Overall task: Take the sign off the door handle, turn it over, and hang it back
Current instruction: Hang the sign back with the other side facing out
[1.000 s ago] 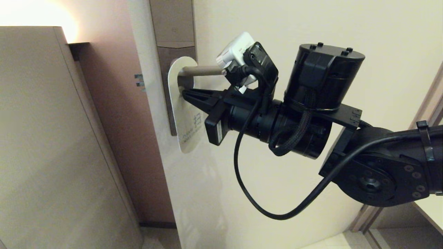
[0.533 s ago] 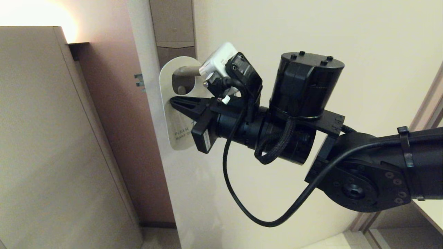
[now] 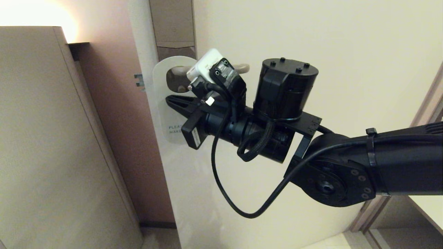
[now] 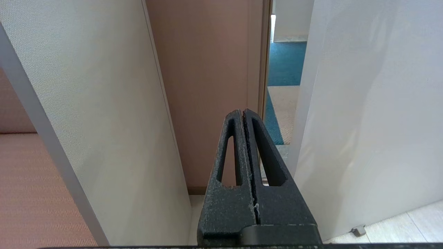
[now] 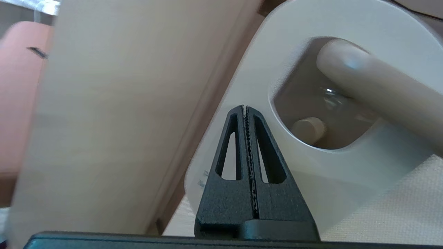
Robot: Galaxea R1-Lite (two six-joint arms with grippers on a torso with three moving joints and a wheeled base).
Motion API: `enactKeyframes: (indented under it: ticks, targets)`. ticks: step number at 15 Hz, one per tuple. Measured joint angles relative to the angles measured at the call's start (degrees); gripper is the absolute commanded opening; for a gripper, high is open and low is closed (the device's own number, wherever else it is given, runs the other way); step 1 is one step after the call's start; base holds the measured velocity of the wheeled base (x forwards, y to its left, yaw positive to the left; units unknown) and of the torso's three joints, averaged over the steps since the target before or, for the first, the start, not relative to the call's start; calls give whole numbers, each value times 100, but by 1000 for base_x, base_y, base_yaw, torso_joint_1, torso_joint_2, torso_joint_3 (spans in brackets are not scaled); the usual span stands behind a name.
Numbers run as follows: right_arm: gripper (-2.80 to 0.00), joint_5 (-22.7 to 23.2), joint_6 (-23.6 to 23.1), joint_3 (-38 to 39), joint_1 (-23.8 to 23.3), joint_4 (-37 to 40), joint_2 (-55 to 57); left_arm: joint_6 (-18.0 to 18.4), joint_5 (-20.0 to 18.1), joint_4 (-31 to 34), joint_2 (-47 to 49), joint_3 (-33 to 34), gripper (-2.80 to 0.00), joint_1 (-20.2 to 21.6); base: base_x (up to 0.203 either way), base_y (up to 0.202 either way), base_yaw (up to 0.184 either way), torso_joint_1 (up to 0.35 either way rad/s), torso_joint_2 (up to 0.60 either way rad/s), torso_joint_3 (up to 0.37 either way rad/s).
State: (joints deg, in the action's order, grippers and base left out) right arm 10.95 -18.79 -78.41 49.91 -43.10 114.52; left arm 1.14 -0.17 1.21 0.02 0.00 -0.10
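Note:
The sign point(image 3: 162, 117) hangs on the door handle point(image 3: 174, 72), white side out, with blue "PLEASE MAKE" text at its lower end. The lever passes through its hole; the rounded end point(image 3: 244, 66) shows behind my wrist camera. My right gripper point(image 3: 168, 99) is shut, its tips against the sign's face just below the hole, with nothing between the jaws. In the right wrist view, the shut gripper point(image 5: 245, 108) points at the sign point(image 5: 311, 180) beside the hole, where the handle point(image 5: 380, 90) and a round keyhole cylinder point(image 5: 308, 129) show. My left gripper point(image 4: 242, 111) is shut and parked low, away from the handle.
The brownish backplate point(image 3: 173, 27) runs up the cream door point(image 3: 311, 34). A tall beige panel point(image 3: 52, 138) stands left of the door, with a brown wall strip point(image 3: 117, 121) between them. A black cable point(image 3: 225, 193) loops under my right wrist.
My right gripper moved left along the handle toward the backplate, still shut. The sign slid with it and swung a little to face more outward.

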Motion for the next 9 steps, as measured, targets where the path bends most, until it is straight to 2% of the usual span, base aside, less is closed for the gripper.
enactKeyframes:
  ticks: [9]
  targets:
    - [-280,-137,-4,-26,-20,-166,116,1,-1,0,0,0,-280,0,0,0,0,0,0,0]
